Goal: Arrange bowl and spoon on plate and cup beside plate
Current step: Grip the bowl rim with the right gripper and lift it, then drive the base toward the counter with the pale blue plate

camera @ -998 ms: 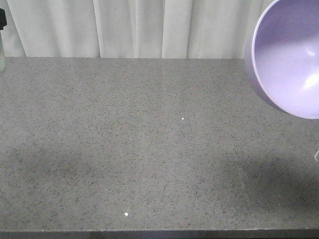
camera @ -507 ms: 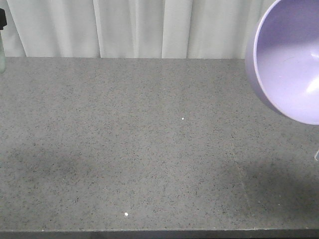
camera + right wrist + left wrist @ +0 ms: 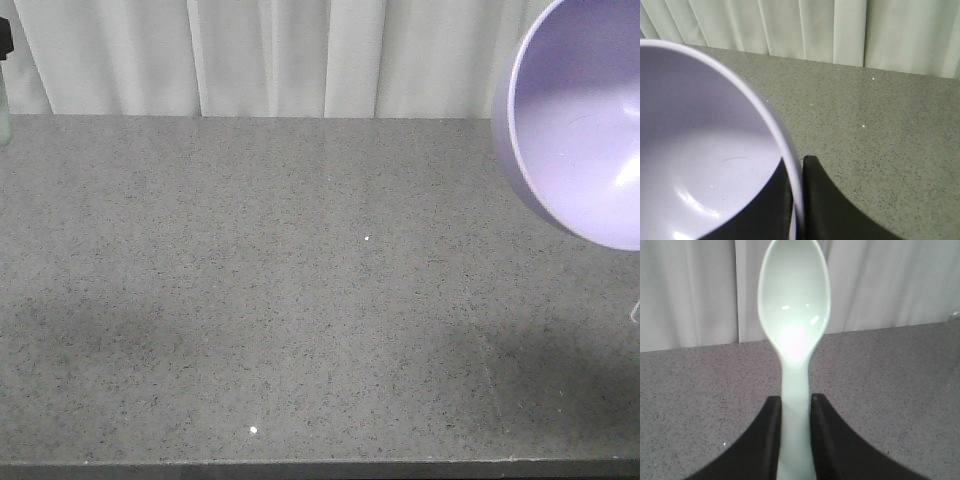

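My left gripper is shut on the handle of the pale mint-green spoon, whose scoop points away from the wrist, above the grey speckled table. My right gripper is shut on the rim of the lilac bowl, one finger inside and one outside. In the front view the bowl hangs tilted at the upper right, above the table, its inside facing the camera. Plate and cup are out of view. Only the tip of my left gripper shows in the front view.
A grey speckled table fills the front view, with white curtains behind its far edge. The mint-green spoon, held by the dark tip of the left gripper, shows at the far left edge.
The bowl sits very slightly lower in the front view. Nothing else has moved.
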`<state>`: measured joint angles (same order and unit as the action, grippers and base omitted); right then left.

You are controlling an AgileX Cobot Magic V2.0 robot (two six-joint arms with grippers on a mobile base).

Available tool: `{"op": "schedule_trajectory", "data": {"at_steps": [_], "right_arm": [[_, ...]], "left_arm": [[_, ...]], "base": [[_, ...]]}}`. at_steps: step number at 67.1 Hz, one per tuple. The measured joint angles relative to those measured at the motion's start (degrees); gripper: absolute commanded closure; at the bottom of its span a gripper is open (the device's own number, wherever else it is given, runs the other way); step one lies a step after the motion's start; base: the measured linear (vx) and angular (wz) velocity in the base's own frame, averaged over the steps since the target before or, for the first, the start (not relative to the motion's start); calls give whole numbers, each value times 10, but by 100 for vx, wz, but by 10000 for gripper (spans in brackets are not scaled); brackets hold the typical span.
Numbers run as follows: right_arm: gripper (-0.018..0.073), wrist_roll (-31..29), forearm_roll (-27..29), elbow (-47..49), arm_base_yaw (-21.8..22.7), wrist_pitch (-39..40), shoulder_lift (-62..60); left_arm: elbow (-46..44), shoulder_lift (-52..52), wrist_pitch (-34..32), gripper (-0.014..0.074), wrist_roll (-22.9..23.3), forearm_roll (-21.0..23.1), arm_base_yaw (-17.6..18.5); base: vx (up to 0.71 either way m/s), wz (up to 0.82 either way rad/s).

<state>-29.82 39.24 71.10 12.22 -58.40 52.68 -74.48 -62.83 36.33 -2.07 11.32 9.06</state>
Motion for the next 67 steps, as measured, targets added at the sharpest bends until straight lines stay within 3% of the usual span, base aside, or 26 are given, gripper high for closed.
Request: {"op": "schedule_trajectory", "data": {"at_steps": [67], "right_arm": [[565, 0, 0, 0, 0, 0, 0]], "left_arm": [[0, 0, 0, 604, 0, 0, 0]], "base": [[-2, -14]]}}
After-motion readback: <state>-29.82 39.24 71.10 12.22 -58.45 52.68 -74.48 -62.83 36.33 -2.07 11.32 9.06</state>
